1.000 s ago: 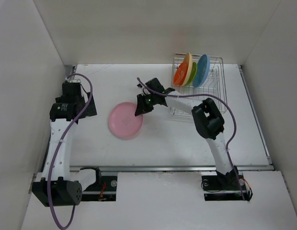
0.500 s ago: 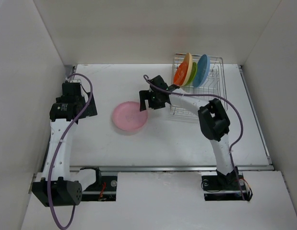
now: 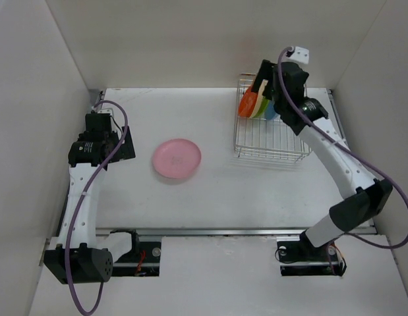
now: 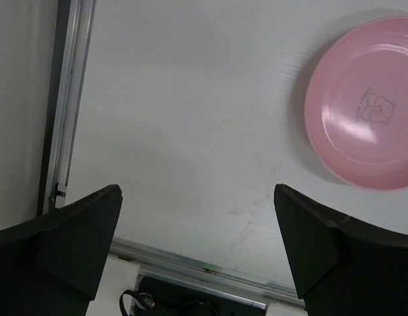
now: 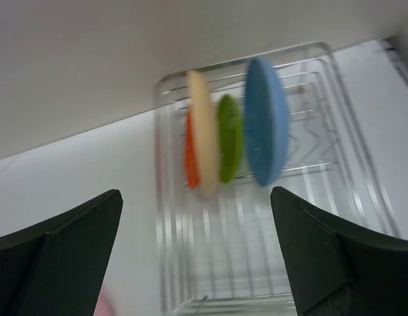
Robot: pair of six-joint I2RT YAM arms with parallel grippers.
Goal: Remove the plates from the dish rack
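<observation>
- Over the table [image 3: 210, 191], seen from the high camera, the pink plate [image 3: 176, 158] lies flat on the white surface. It is left of the dish rack [image 3: 269, 157], well apart from it, and nothing touches it.
- The dish rack sits toward the far right corner. The orange plate [image 3: 246, 105] and green plate [image 3: 260, 109] stand on edge at its far end, and the blue plate [image 3: 270, 110] is partly behind the arm.
- The right gripper [image 3: 262, 84] hangs just above those plates, jaws apart and empty.
- The left gripper [image 3: 124, 143] sits near the table's left side, to the left of the pink plate and apart from it.
- From the left wrist, both dark fingers [image 4: 78, 243] stand spread wide with only bare table between them. The pink plate (a small bear printed on it) shows at upper right.
- From the right wrist the picture is blurred. Four plates stand upright in the rack: orange, the cream plate [image 5: 202, 131], green and blue, left to right. Orange and cream may be touching, but I can't be sure. The fingers [image 5: 65, 250] are spread wide, holding nothing.
</observation>
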